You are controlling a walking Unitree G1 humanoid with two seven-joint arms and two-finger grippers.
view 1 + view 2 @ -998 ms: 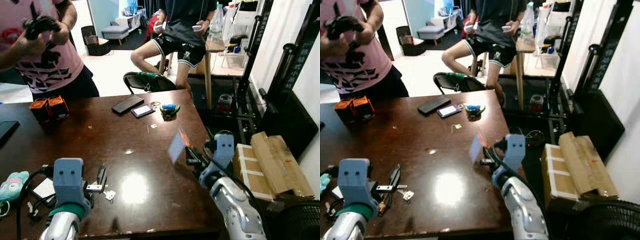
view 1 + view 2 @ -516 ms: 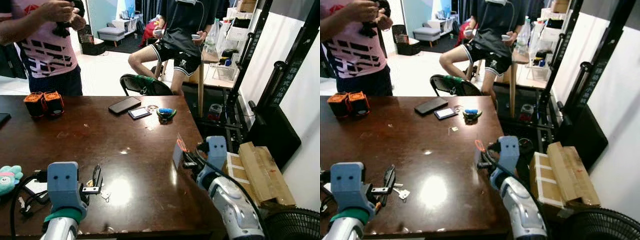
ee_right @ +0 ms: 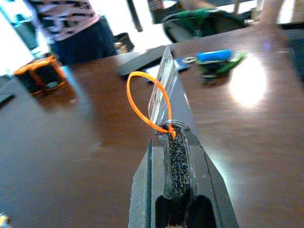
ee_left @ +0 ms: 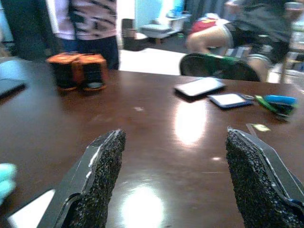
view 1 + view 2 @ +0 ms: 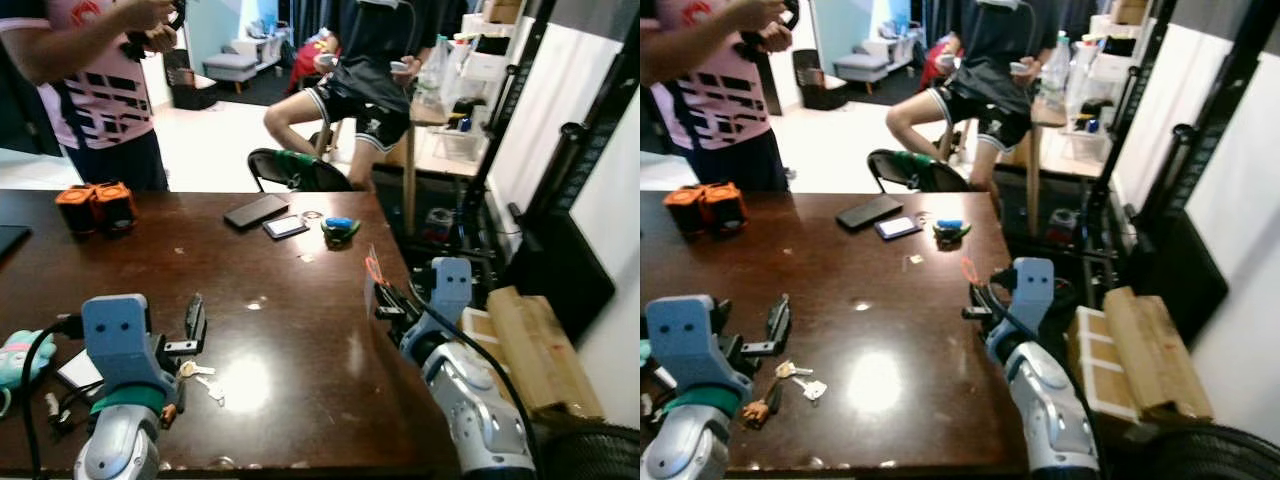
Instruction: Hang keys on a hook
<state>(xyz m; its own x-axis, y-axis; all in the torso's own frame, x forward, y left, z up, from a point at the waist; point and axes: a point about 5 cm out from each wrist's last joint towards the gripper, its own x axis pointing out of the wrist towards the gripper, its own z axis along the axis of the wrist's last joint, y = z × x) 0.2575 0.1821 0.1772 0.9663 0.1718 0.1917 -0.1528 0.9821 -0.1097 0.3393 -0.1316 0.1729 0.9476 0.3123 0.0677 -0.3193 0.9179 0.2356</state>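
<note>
Pinching just the clear tag with its orange loop (image 3: 142, 102) at center frame, the right gripper (image 3: 172, 142) could drop it, while keys (image 5: 200, 375) lie lower left under the open left gripper (image 5: 192, 325).

Looks like a lived-in room used as workspace: dark wood table (image 5: 300, 300) w/ phones (image 5: 255, 210), orange gadgets (image 5: 96, 207); sofa (image 5: 231, 66) in a bright back room; shelf w/ bottles (image 5: 436, 62); cardboard boxes (image 5: 530, 345) on floor; 2 people nearby.
</note>
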